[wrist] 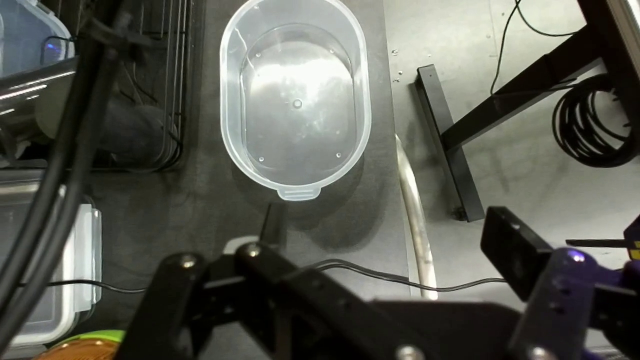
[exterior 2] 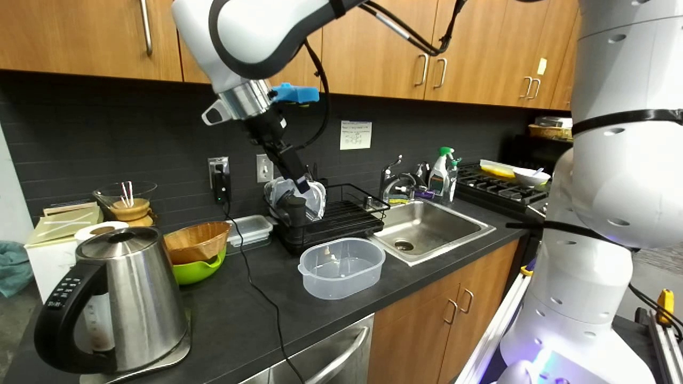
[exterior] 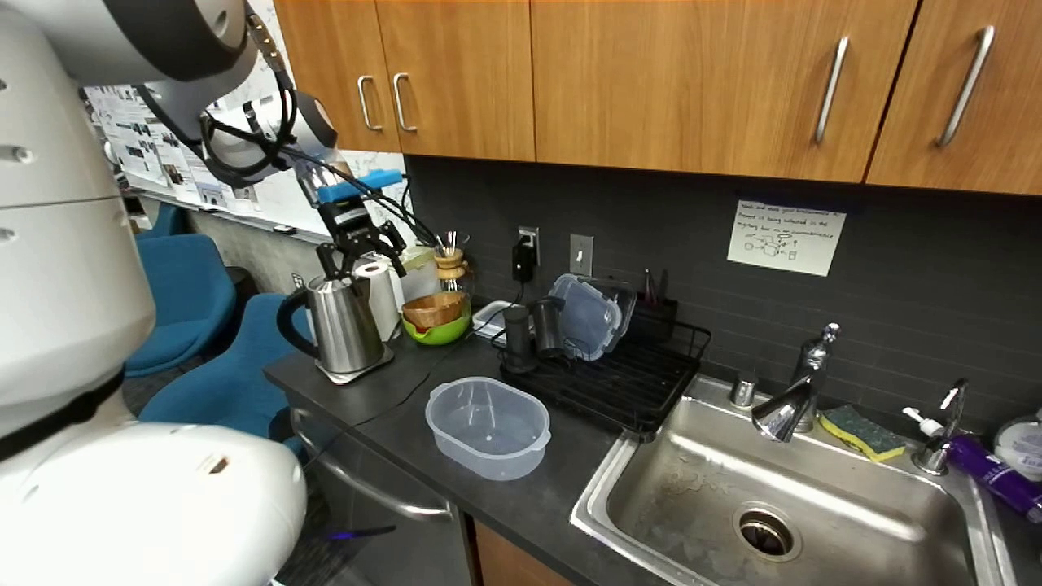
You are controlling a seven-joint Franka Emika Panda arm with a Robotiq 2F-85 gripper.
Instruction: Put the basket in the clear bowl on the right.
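The brown woven basket [exterior: 434, 310] sits inside a green bowl [exterior: 444, 333] at the back of the counter. Both exterior views show it, also here [exterior 2: 198, 242]; only its edge shows at the wrist view's lower left [wrist: 80, 351]. The clear bowl is an oval plastic container [exterior: 488, 443], upright on the counter with nothing inside; it also shows in an exterior view [exterior 2: 341, 281] and the wrist view [wrist: 298, 192]. My gripper [wrist: 390, 227] is open and empty, raised above the counter, apart from both. In an exterior view the gripper [exterior 2: 301, 184] hangs between basket and clear bowl.
A steel kettle [exterior 2: 133, 298] stands near the basket. A black dish rack [exterior: 602, 382] with cups and lids is behind the clear bowl, beside the sink [exterior: 757, 488]. A black cord [exterior 2: 261, 293] crosses the counter. Wooden cabinets [exterior: 716, 81] hang above.
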